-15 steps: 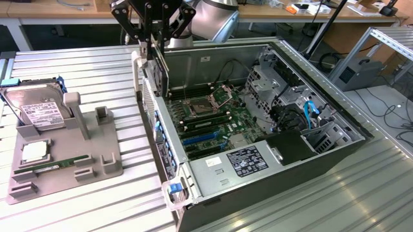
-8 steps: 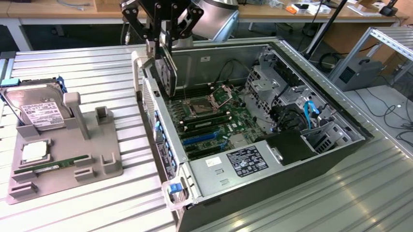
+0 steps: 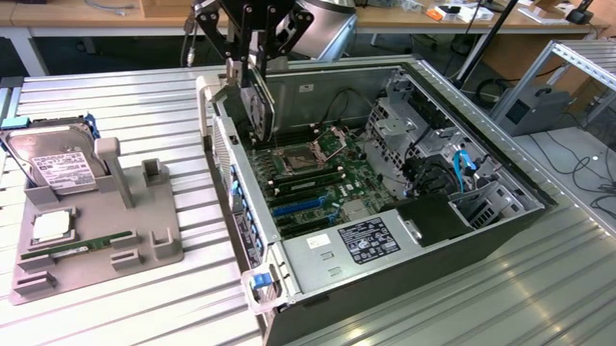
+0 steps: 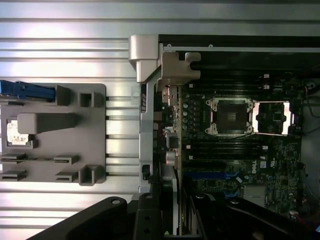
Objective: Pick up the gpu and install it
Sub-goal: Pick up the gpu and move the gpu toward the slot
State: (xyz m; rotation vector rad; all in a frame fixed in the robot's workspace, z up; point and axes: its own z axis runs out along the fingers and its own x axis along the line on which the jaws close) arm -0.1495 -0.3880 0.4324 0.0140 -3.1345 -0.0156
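Since my pincer [image 3: 250, 61] is closed partway on the gpu [image 3: 258, 104], holding it on edge above the open computer case [image 3: 520, 198] near its slotted wall, I judge the card light, stiff and fragile. It is best held by its black shroud and board edges, because the thin silver bracket [image 3: 234, 86] looks slippery. Below lies the green motherboard [image 3: 308, 180] in grey sheet steel. Farther off sits a matte plastic holder [image 3: 144, 238] with a boxy hard drive [image 3: 58, 166].

Slatted table [image 3: 144, 317]: grey holder [image 3: 144, 238], computer case [image 3: 385, 306]
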